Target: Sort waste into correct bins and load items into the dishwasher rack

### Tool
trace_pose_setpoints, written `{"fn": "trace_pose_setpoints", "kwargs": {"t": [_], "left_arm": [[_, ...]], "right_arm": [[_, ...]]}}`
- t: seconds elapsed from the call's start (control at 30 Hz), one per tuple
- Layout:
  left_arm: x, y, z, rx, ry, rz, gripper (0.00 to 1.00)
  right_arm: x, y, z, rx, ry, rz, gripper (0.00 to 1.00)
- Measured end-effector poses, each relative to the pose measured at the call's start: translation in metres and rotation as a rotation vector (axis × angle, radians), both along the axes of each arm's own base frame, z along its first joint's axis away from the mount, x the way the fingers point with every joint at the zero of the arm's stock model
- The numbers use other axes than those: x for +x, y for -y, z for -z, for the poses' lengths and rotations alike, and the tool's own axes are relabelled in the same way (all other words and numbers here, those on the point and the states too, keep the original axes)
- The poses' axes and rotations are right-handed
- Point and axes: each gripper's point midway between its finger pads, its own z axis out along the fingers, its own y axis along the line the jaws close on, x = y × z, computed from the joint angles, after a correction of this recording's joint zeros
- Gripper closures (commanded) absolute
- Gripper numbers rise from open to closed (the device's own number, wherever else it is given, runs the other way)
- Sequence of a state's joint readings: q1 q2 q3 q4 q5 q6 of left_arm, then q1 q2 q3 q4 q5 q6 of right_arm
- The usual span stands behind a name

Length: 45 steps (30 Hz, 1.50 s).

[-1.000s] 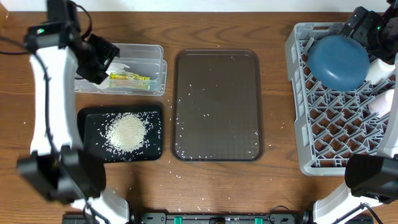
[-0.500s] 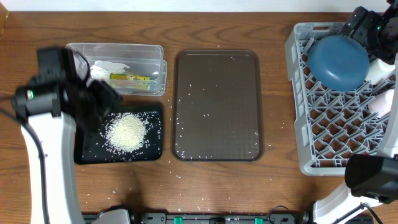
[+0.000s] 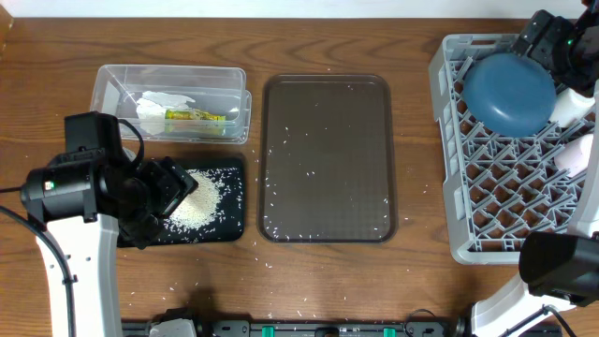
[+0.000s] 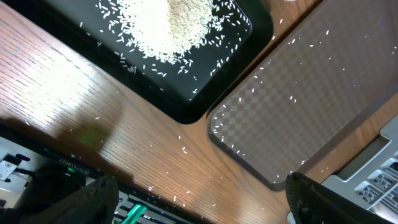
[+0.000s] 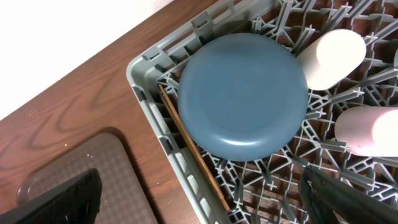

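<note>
My left gripper (image 3: 176, 187) hangs open over the black tray bin (image 3: 227, 225), which holds a heap of white rice (image 3: 198, 200). In the left wrist view that rice (image 4: 171, 25) lies at the top, and nothing sits between the gripper (image 4: 199, 205) fingers. The clear tub (image 3: 112, 80) holds the crumpled napkin (image 3: 161, 101) and the yellow-green wrapper (image 3: 195, 116). The grey rack (image 3: 447, 140) carries the upturned dark-blue bowl (image 3: 510, 94) (image 5: 242, 93), pink cups (image 5: 329, 59) and chopsticks (image 5: 193, 149). My right gripper (image 5: 202, 205) stands open above the rack's far corner.
The large dark-brown serving tray (image 3: 326, 159) lies in the middle, dotted with stray rice grains. More grains are scattered on the wood near the table's front edge (image 4: 180, 149). The rack fills the right side of the table.
My left arm swung from above the clear tub toward the front and now sits over the black tray, jaws wider. The napkin and wrapper are uncovered in the tub. The right arm has not moved.
</note>
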<state>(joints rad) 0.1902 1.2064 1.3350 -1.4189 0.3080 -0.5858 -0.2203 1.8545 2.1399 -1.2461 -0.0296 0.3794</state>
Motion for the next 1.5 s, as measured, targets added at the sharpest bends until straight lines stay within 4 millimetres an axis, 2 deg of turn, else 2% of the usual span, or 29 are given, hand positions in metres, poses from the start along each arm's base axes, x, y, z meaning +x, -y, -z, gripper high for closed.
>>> {"fn": "trace_pose_setpoints", "kwargs": {"t": [0.2, 0.37, 0.63, 0.77, 0.93, 1.17, 1.2, 1.33, 1.5], "left_arm": [[-0.003, 0.000, 0.001, 0.009, -0.006, 0.026, 0.11], [0.008, 0.004, 0.007, 0.072, 0.063, 0.235, 0.10], [0.038, 0.024, 0.051, 0.174, 0.223, 0.675, 0.09], [0.042, 0.029, 0.082, 0.199, 0.276, 0.789, 0.09], [0.034, 0.030, 0.113, 0.258, 0.377, 0.828, 0.08], [0.022, 0.030, 0.145, 0.369, 0.549, 0.872, 0.06], [0.021, 0.030, 0.147, 0.380, 0.564, 0.878, 0.01], [0.022, 0.030, 0.155, 0.423, 0.632, 0.882, 0.01], [0.031, 0.030, 0.150, 0.491, 0.744, 0.873, 0.01]], "right_arm": [[0.000, 0.000, 0.000, 0.000, 0.000, 0.000, 0.01], [0.000, 0.000, 0.000, 0.000, 0.000, 0.000, 0.01], [0.000, 0.000, 0.000, 0.000, 0.000, 0.000, 0.01], [0.000, 0.000, 0.000, 0.000, 0.000, 0.000, 0.01], [0.000, 0.000, 0.000, 0.000, 0.000, 0.000, 0.01], [0.000, 0.000, 0.000, 0.000, -0.001, 0.000, 0.01], [0.000, 0.000, 0.000, 0.000, -0.001, 0.000, 0.01], [0.000, 0.000, 0.000, 0.000, -0.001, 0.000, 0.01], [0.000, 0.000, 0.000, 0.000, -0.001, 0.000, 0.01]]}}
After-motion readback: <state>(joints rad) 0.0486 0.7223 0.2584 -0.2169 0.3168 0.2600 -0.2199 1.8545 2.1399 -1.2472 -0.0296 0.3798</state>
